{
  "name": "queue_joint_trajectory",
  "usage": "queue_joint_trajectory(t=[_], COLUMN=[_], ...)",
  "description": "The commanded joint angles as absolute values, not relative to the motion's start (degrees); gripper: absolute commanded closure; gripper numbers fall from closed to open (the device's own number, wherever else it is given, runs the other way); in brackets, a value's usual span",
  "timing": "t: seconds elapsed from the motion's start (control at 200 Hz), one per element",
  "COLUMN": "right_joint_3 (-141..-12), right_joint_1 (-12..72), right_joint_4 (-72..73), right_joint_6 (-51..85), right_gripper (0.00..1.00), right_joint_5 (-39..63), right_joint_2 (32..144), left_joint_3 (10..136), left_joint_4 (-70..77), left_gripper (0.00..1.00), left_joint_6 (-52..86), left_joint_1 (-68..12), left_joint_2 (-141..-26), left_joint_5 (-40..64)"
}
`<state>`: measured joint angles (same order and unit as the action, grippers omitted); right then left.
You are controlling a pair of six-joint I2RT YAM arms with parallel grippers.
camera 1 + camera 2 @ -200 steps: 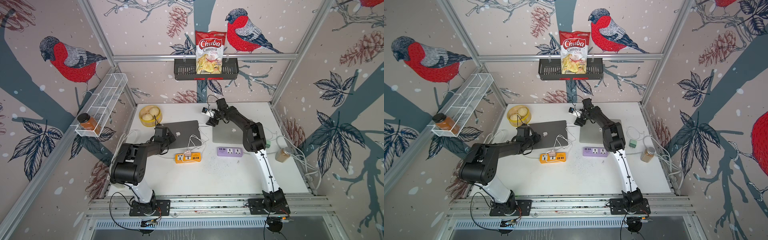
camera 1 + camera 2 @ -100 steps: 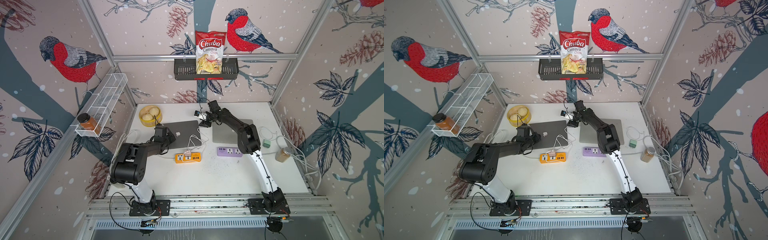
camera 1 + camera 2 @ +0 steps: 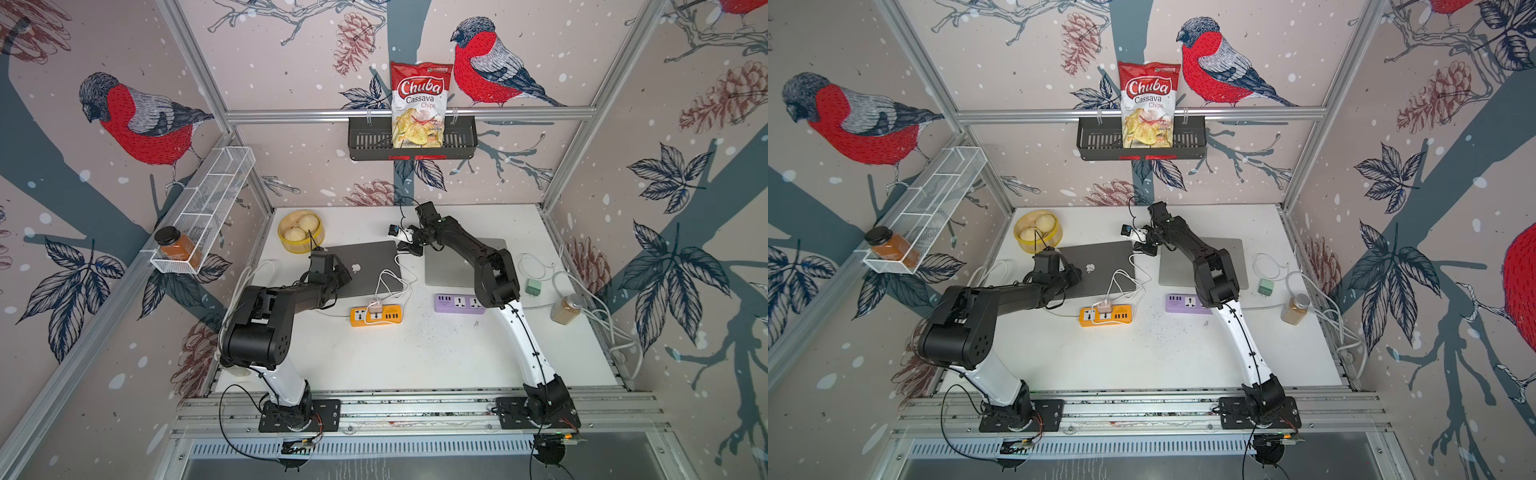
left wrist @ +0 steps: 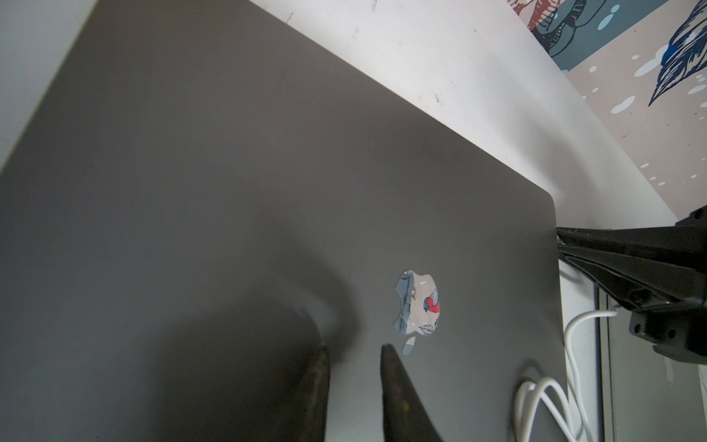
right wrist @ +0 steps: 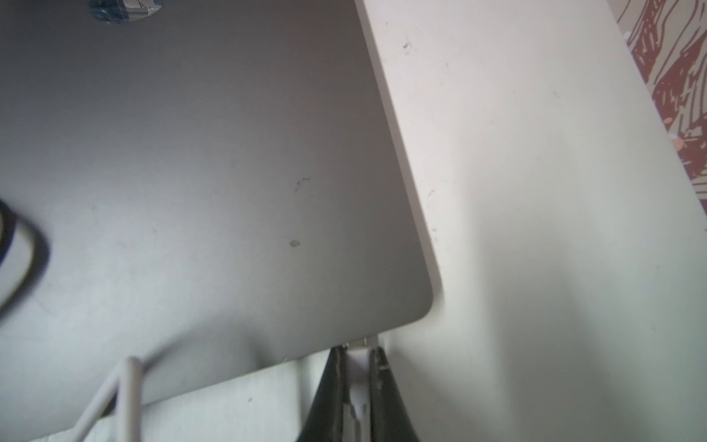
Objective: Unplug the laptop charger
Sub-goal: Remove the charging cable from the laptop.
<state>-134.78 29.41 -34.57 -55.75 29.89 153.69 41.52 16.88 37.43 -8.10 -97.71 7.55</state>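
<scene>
Risk: right gripper (image 5: 358, 352) clamped on the charger plug (image 5: 357, 382), 2 o'clock on the MacBook (image 5: 191, 172); pull crooked and you'll drag it.

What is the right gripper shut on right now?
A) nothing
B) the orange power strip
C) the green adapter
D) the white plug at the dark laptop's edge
D: in the right wrist view the right gripper is pinched on the white plug, right at the corner edge of the dark laptop.
</scene>
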Motion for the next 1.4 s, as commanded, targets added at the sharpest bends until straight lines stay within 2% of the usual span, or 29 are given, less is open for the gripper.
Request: queue_joint_trajectory(t=[0.0,0.65,0.976,1.396], right_joint_3=[-133.9,-133.63,-128.64,-129.0], right_joint_1=[29.71,26.07,26.06,27.25], right_joint_4=[-41.46,-40.87,-39.29,-38.47], right_joint_6=[-56.25,-57.01,-57.05,-55.65], right_gripper=[0.97,1.0,1.0,1.0], right_joint_5=[25.36,23.99,21.79,18.29], right_joint_2=[155.38,152.61,148.57,148.66], left_joint_3=[40.96,40.87,40.26,39.8], left_joint_4=[4.39,4.68,5.72,6.01], left_gripper=[0.74,0.74,0.75,0.76], left_joint_6=[36.83,37.16,37.64,38.17], left_joint_1=[-8.17,-8.17,-8.22,-8.42], left_joint_2=[-98.59,-99.39,-99.81,-99.15], left_joint_5=[8.08,7.9,8.65,8.39])
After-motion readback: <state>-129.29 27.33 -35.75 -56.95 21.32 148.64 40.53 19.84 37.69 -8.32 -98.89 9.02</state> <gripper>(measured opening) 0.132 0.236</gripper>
